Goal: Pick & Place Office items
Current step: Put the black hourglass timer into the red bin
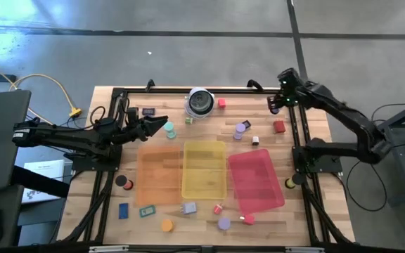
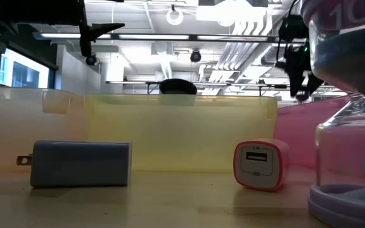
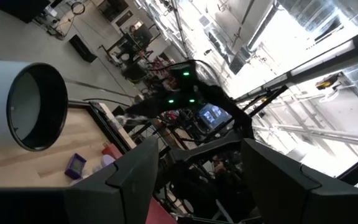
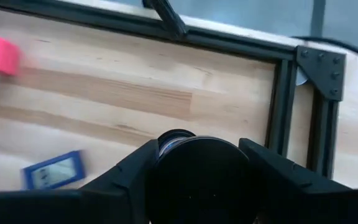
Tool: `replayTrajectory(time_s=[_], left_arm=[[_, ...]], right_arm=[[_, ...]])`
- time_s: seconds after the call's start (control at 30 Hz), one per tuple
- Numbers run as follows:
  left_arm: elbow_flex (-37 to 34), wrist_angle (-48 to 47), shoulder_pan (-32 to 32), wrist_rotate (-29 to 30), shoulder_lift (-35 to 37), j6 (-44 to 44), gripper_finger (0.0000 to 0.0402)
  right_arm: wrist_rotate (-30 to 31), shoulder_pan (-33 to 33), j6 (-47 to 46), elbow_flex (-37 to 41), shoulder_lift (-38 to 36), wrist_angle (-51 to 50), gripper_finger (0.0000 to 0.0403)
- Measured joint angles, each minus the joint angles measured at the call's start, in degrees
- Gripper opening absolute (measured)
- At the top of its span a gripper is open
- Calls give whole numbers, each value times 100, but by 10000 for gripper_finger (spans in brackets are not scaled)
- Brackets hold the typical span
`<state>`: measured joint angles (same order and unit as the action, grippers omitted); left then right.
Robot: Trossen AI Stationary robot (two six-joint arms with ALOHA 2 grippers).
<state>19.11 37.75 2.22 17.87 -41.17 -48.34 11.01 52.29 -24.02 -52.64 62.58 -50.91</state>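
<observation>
Office items (image 1: 168,225) lie scattered on the desk (image 1: 308,211) around the orange tray (image 1: 159,176), yellow tray (image 1: 204,169) and red tray (image 1: 256,179), seemingly awaiting sorting. At left, the left tool (image 1: 162,126) reaches level over the far left of the desk beside a teal hourglass (image 1: 169,127), fingers parted and empty. At far right, the right tool (image 1: 277,102) hangs folded over the far corner, gripping a black-capped hourglass.

Large pale "10" on the top of the purple hourglass (image 2: 350,95), small print on the pink charger (image 2: 261,164) reading "1A"
</observation>
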Motion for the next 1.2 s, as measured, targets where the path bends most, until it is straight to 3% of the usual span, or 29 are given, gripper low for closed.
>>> replayTrajectory(time_s=[0.17,0.43,0.73,0.9,1.2], left_arm=[[0,1,0,34,2,-2,224],[0,3,0,179,1,-15,224],[0,3,-200,175,0,-15,224],[0,3,-457,173,2,-15,224],[0,3,-913,166,2,-13,224]], right_arm=[[-89,-489,-84,-742,-526,-726,195],[-59,-1444,-450,-2300,-626,-1823,196],[-185,-2621,-941,-3212,-624,-2137,196],[-555,-3273,-1053,-3482,-541,-1879,195],[-580,-4700,-1241,-4005,-238,-1648,195]])
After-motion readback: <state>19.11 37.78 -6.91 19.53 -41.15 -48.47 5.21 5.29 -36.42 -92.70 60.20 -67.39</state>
